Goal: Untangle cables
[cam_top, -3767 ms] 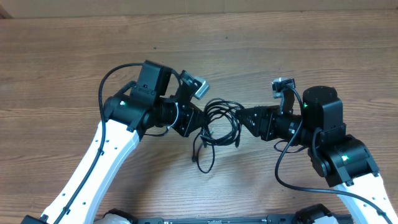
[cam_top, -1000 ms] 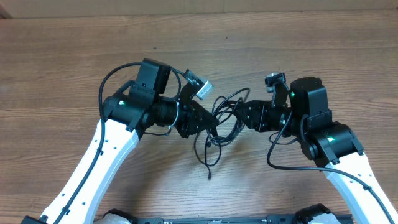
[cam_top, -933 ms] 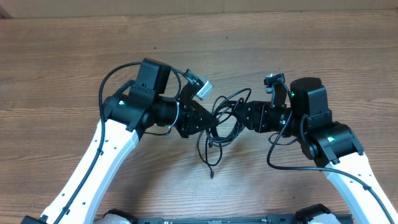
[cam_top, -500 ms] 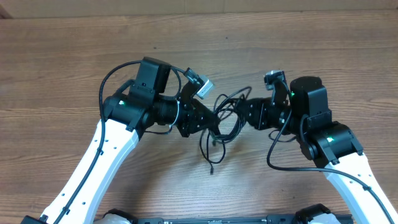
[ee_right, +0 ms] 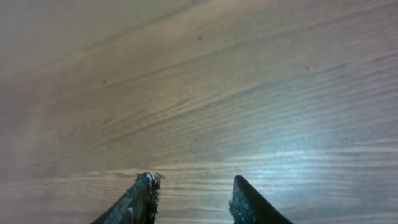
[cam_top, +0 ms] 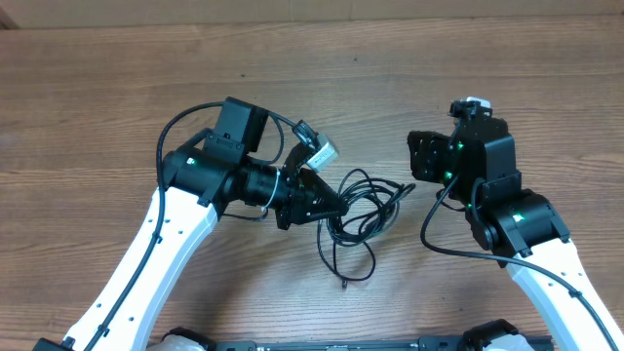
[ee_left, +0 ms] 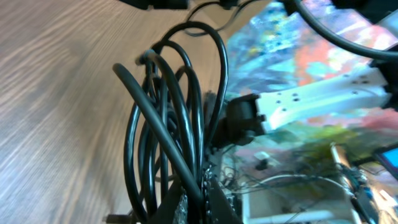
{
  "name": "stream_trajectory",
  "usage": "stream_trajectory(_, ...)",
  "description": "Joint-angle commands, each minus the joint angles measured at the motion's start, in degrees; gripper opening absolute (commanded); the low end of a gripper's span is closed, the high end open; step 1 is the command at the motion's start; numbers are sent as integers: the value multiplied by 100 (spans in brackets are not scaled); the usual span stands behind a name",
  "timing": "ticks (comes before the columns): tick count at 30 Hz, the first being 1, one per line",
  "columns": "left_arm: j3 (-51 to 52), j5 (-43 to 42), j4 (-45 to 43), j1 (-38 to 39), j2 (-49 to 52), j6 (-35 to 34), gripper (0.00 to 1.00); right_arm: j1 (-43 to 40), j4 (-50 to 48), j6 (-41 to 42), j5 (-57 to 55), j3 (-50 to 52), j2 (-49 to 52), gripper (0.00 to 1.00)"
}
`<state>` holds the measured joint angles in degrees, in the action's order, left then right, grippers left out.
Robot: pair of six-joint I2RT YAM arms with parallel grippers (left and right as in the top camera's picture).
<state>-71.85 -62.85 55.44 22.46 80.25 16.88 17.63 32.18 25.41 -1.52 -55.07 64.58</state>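
**Wood-grain surface: cables in left hand**

Cables sit in 1 looped tangle near the centre, between the 2 arms. 1 loose end trails toward the near edge. Left hand is clamped shut on the bundle's left side, loops fanning out from its fingers. Right hand is raised, well apart from the cables, its 2 fingers spread and gripping nothing.

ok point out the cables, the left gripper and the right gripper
cables (ee_left: pixel 196 165), left wrist view, loops just above the clamp
left gripper (cam_top: pixel 331 209), overhead view, fingertips shut on the cables
right gripper (ee_right: pixel 194 180), right wrist view, midway between open fingertips
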Motion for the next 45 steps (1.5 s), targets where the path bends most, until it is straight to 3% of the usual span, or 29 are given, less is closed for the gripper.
stream_trajectory(1,-87,863,-188,4,-116,-824,4,-2,136,13,-140,-83,-17,49)
stream_trajectory(4,-87,1287,-791,4,-116,-2035,4,-2,332,35,-138,-83,-37,57)
stream_trajectory(10,-87,2638,-1167,4,-116,-3877,4,-2,686,337,94,-83,-39,62)
stream_trajectory(20,-87,2752,-1641,-7,-116,-5281,4,-2,800,387,3364,-83,-37,74)
stream_trajectory(26,-87,3294,-1683,-7,-116,-6155,4,-2,1198,1381,3449,-81,-37,75)
stream_trajectory(29,-87,3298,-1676,-7,-116,-6623,4,-2,1233,2184,3471,-81,-37,81)
stream_trajectory(37,-87,3307,-1674,-4,-116,-7154,4,4,1182,2804,3799,-81,-26,79)
stream_trajectory(45,-87,3324,-1694,7,-116,-7272,4,44,909,3464,3866,-81,-26,69)
